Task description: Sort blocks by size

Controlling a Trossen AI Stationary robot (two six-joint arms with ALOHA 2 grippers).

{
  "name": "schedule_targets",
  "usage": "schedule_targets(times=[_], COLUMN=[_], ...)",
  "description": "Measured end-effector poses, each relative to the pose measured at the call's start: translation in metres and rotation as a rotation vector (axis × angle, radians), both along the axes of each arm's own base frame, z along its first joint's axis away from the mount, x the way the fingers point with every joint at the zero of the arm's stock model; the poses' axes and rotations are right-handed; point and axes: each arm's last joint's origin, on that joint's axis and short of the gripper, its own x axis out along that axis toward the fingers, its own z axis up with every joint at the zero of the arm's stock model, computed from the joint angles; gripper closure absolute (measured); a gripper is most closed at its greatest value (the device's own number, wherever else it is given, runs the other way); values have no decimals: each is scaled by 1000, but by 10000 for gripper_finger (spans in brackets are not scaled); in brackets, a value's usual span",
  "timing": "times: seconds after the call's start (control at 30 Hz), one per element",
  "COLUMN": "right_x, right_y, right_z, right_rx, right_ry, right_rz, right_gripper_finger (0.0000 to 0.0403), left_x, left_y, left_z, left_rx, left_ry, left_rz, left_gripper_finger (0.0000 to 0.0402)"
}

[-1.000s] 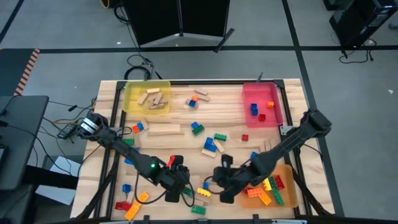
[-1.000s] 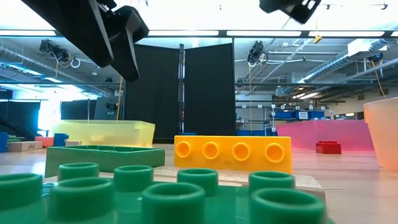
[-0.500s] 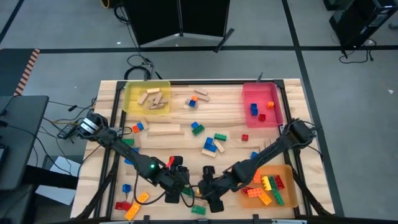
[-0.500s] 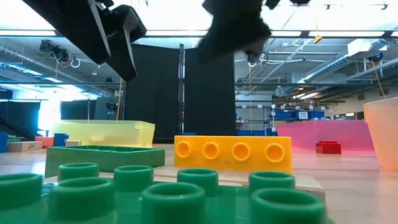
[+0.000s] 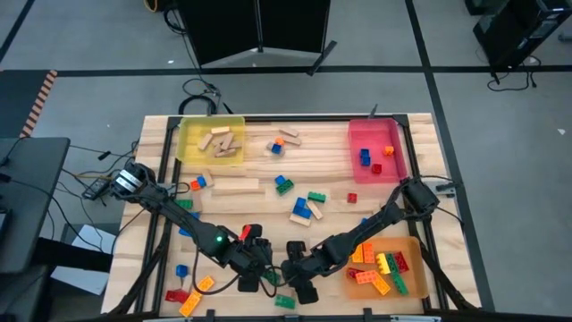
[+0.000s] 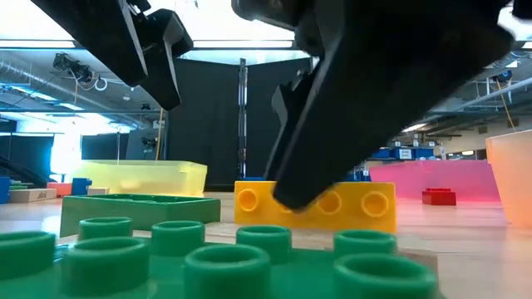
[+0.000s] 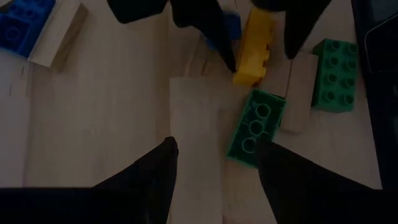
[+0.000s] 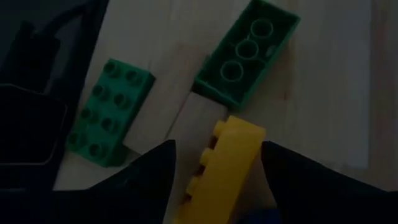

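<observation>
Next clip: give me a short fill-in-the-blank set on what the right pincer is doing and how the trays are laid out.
1. The right pincer straddles a ______ brick with its fingers apart.
2. Next to that brick lies a hollow-side-up brick coloured ______.
3. The wooden blocks already sorted lie in the ______ tray.
4. The tray nearest the right arm, holding mixed bricks, is ______.

Missing words: yellow; green; yellow; orange

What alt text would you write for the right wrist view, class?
The right gripper, open, straddles a yellow brick lying on the wooden table. Beyond it lie a green brick, hollow side up, and a studded green brick.
</observation>
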Motion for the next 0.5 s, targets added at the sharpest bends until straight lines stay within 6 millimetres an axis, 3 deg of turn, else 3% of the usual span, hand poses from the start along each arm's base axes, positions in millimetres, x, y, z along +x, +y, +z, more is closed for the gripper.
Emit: schedule_targets(times=[0.23,0.5], right_x=[0,-1], right_y=[-1,-2], right_z=[-9,-8], right_rx=[-17,-23], right_ry=[33,37], right_rz=[0,0], right_gripper_finger=[199,298], left_x=[0,-3], left_y=[-1,-5], left_z=[0,0], left_rx=[-10,-22], left_ry=[1,1], left_rz=[15,19], left_gripper_finger=[179,179])
